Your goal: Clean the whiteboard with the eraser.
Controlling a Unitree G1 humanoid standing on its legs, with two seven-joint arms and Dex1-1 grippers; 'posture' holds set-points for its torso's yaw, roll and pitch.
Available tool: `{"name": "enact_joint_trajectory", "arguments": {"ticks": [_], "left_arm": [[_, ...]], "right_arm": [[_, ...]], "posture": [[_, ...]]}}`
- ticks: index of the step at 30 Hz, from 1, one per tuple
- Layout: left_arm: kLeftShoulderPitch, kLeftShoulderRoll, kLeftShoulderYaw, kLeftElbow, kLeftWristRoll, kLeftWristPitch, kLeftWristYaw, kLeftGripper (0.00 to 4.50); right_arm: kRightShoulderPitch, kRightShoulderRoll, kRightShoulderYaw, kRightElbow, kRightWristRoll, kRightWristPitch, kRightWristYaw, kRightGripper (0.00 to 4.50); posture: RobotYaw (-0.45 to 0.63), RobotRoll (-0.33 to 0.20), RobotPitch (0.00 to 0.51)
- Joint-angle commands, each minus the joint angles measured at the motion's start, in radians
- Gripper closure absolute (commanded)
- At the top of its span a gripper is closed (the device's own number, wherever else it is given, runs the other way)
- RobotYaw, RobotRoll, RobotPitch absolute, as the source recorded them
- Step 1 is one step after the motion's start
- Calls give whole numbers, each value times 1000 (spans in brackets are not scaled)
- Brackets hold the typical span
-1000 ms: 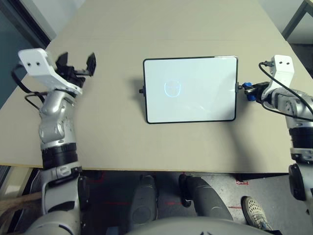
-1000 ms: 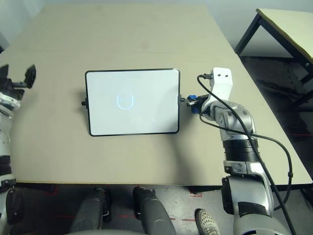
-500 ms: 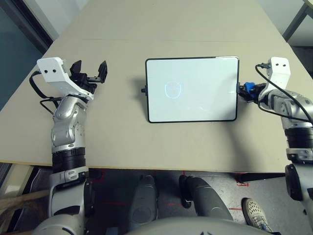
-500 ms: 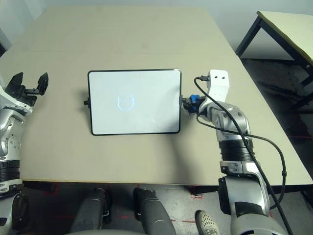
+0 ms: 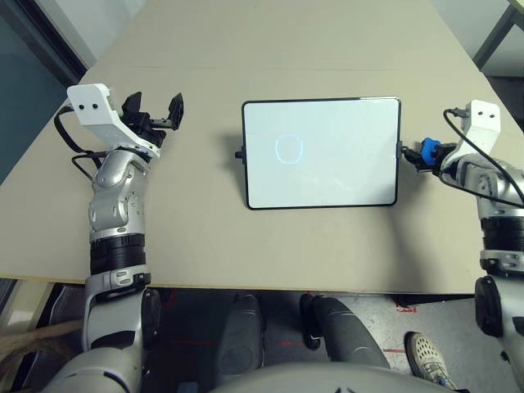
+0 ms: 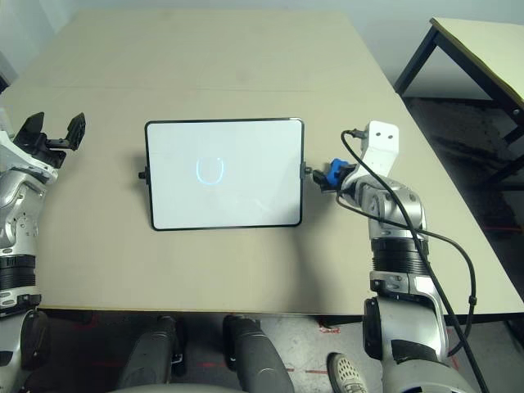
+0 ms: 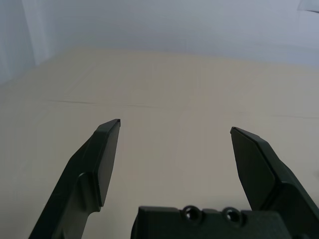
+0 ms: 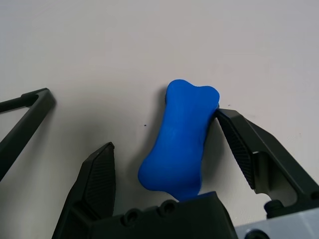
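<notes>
Two head cameras look steeply down from above the bench [image 5: 205, 221], side by side, and both take in the same whiteboard [image 5: 321, 153] with an arm at either edge. The left wrist camera looks forward along its claw [image 7: 174, 132], low over bare bench. The right wrist camera looks down, very close, on the blue eraser [image 8: 182, 139] between its fingers [image 8: 97, 179].

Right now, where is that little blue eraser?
The eraser lies on the table just off the whiteboard's right edge, between the open fingers of the right gripper.
</notes>
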Motion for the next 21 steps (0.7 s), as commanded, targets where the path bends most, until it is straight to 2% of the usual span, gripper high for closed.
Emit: {"name": "enact_joint_trajectory", "arguments": {"ticks": [1, 9, 21], "left_arm": [[14, -1, -1, 3, 3, -7, 0, 0], [31, -2, 3, -17, 0, -3, 11, 0], [29, -14, -5, -25, -2, 0, 22, 0]], "right_arm": [[4, 3, 35, 86, -31, -55, 0, 39], [-13, 7, -14, 143, -48, -297, -69, 39], [27, 14, -21, 167, -41, -310, -64, 39]], "posture": [[32, 0, 121], [33, 0, 121], [25, 0, 116]]}}
